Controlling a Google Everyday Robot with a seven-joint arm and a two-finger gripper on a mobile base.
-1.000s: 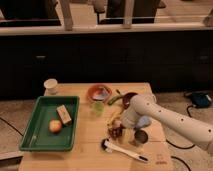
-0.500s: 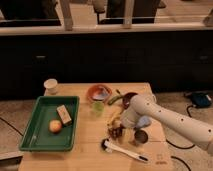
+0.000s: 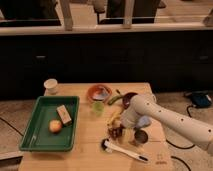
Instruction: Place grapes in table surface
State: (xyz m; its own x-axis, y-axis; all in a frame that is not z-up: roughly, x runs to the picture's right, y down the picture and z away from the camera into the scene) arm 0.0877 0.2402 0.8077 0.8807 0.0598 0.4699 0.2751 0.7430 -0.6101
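Dark reddish-purple grapes (image 3: 116, 132) lie low over the tabletop (image 3: 85, 150), between banana (image 3: 113, 118) and metal cup (image 3: 140, 137). Pincer (image 3: 118, 126) sits directly upon them; whether it grips cannot be told. Position unchanged from preceding frames.

dim warm light, dark beyond; hand (image 3: 118, 128) at the grapes (image 3: 115, 133).
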